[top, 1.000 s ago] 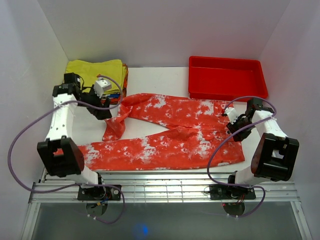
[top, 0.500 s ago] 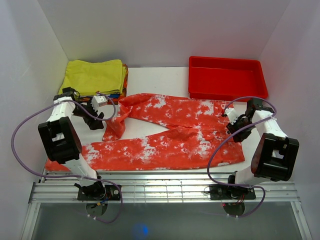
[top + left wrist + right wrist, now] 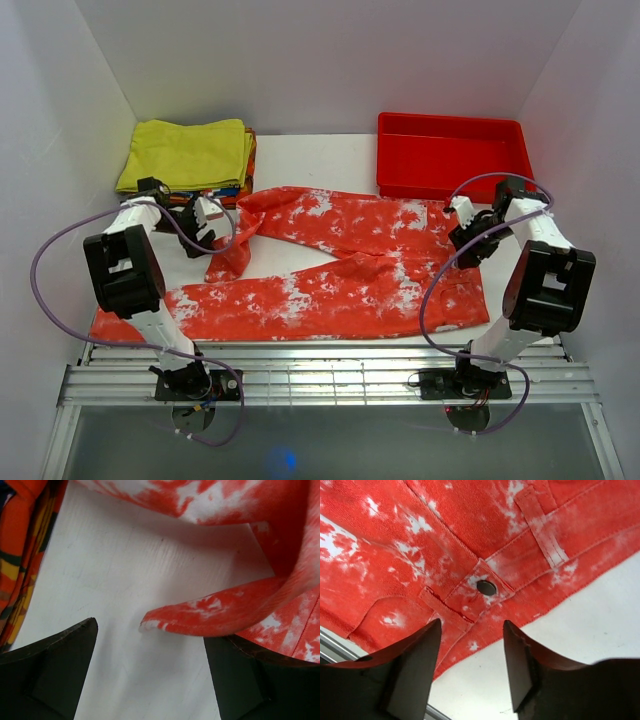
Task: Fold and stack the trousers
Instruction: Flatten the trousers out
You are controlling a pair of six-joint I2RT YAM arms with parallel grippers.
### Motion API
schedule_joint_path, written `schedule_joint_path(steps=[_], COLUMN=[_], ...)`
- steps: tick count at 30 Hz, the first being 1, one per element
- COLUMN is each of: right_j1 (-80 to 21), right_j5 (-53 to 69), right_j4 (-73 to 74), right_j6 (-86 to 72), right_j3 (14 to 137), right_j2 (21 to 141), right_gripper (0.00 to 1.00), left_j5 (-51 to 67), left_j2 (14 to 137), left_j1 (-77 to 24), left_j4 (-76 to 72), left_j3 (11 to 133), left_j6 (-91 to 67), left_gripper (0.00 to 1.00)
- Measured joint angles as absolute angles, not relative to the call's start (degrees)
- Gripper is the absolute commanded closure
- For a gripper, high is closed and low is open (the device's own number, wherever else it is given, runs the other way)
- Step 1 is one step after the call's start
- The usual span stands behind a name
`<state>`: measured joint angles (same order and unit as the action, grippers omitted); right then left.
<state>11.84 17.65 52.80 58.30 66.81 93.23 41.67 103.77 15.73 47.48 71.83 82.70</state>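
Though spread flat — trousers [image 3: 340, 270] just beyond right gripper [image 3: 470, 630].

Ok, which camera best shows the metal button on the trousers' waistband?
The right wrist view: the button sits close and sharp, mid-frame. The top external view shows the whole trousers, but the button is too small to see. The left wrist view shows only a curled leg edge.
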Motion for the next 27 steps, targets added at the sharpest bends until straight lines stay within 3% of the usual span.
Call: schedule_joint_path(steps=[3, 4, 9, 10, 11, 15, 19, 27], right_j1=[11.3, 11.0, 8.9, 8.6, 8.3, 7.9, 7.6, 10.9], right_j5=[19.1, 19.6, 20.9, 20.7, 20.0, 18.0, 16.2, 11.3], right_j4=[52.6, 52.5, 50.7, 50.2, 49.4, 47.4, 45.9, 43.9], right_j6=[57.6, 57.3, 54.2, 53.3, 52.4, 48.9, 46.9, 46.9], right_j3=[67.0, 67.0, 67.0, 67.0, 67.0, 67.4, 66.7, 64.2], right_j2=[95.4, 96.1, 99.3, 100.2, 101.2, 102.9, 102.5, 100.5], right_gripper=[0.33, 0.33, 0.35, 0.37, 0.38, 0.43, 0.46, 0.48], left_j5=[41.8, 41.7, 40.9, 40.3, 39.3, 31.9, 22.8, 8.8], left_j2=[103.8, 103.8, 103.8, 103.7, 103.6, 103.0, 96.2, 68.3], left_j1=[14.2, 13.6, 12.1, 12.1, 12.2, 12.6, 15.1, 18.4], left_j4=[47.5, 47.5, 48.2, 48.3, 48.5, 47.4, 37.3, 3.9], left_j3=[70.7, 70.3, 69.4, 69.4, 69.5, 72.4, 71.6, 45.0], left_j6=[83.4, 83.5, 82.3, 81.7, 80.7, 73.2, 64.9, 61.5], left_gripper=[0.12, 0.27, 0.69, 0.8, 1.0, 1.0, 1.0, 1.0])
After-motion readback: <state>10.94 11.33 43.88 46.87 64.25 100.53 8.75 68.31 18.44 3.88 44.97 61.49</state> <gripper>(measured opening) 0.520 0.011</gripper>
